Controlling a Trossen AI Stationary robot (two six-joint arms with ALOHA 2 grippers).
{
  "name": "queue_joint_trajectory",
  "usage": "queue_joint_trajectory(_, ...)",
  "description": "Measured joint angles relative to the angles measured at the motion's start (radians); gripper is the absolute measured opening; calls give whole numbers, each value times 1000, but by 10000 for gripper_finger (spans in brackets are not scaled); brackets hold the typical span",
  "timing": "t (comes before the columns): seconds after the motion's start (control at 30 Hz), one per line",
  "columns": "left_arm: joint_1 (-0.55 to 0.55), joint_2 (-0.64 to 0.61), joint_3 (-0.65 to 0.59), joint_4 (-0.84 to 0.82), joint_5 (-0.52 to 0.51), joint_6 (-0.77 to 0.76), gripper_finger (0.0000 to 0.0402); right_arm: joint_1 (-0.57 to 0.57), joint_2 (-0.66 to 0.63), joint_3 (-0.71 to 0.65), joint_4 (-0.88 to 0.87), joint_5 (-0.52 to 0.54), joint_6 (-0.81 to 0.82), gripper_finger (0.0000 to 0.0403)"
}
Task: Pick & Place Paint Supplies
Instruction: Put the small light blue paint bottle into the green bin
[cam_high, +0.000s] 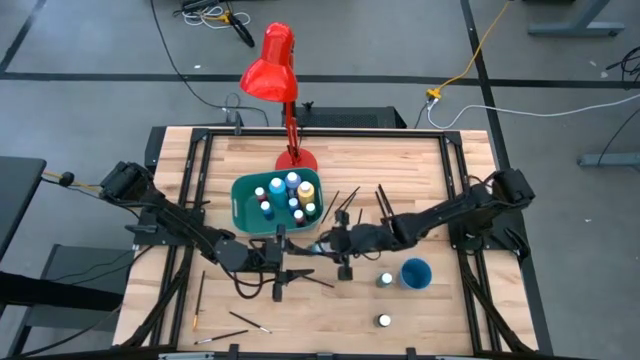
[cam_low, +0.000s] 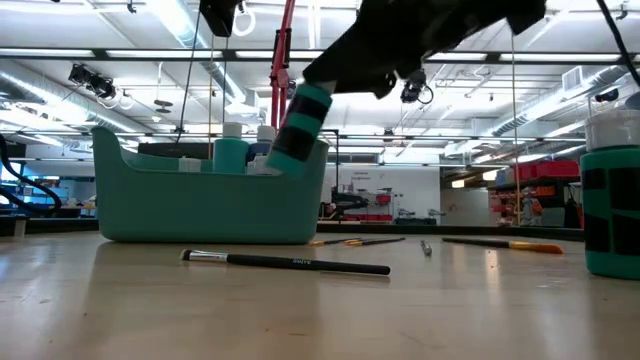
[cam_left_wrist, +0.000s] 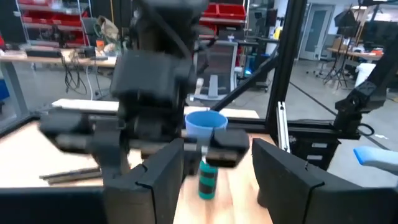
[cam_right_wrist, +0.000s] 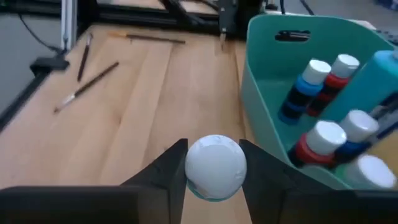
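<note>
The teal bin (cam_high: 275, 203) at the table's middle holds several white-capped paint bottles (cam_right_wrist: 323, 93) standing upright. My right gripper (cam_right_wrist: 214, 180) is shut on a teal bottle (cam_low: 300, 120) with a dark label, which hangs over the table just off the bin's near right corner. My left gripper (cam_left_wrist: 217, 177) stands open near the bin's near side (cam_high: 300, 268), level and pointing at the right arm, with nothing between its fingers. Two more bottles (cam_high: 385, 281) (cam_high: 384, 320) stand on the table beside the blue cup (cam_high: 415, 272). Thin paintbrushes (cam_low: 285, 262) (cam_right_wrist: 84, 87) lie flat on the wood. My right gripper pinches the teal bottle at its white-capped end (cam_right_wrist: 216, 167) between its two fingers, one on each side. The cap faces back toward the wrist, and the bottle runs on along the fingers. It is lifted clear and tilts down, bottom end (cam_low: 290, 150) lowest, beside the bin.
A red desk lamp (cam_high: 272, 65) stands on its base (cam_high: 296, 158) just behind the bin. More brushes lie at the near left (cam_high: 200, 295) (cam_high: 250, 320) and beyond the right arm (cam_high: 383, 200). A black frame rail (cam_high: 460, 200) runs along the table's sides.
</note>
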Motion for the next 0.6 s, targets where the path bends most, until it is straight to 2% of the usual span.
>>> queue_joint_trajectory(0.1, 0, 0, 0, 22, -1, 43, 196, -24, 56, 25, 13, -12, 20, 128)
queue_joint_trajectory(0.37, 0, 0, 1, 40, -3, 83, 196, -51, 212, 272, -268, -41, 22, 128)
queue_joint_trajectory(0.6, 0, 0, 1, 31, -4, 83, 196, -64, 298, 352, -269, -48, 17, 129)
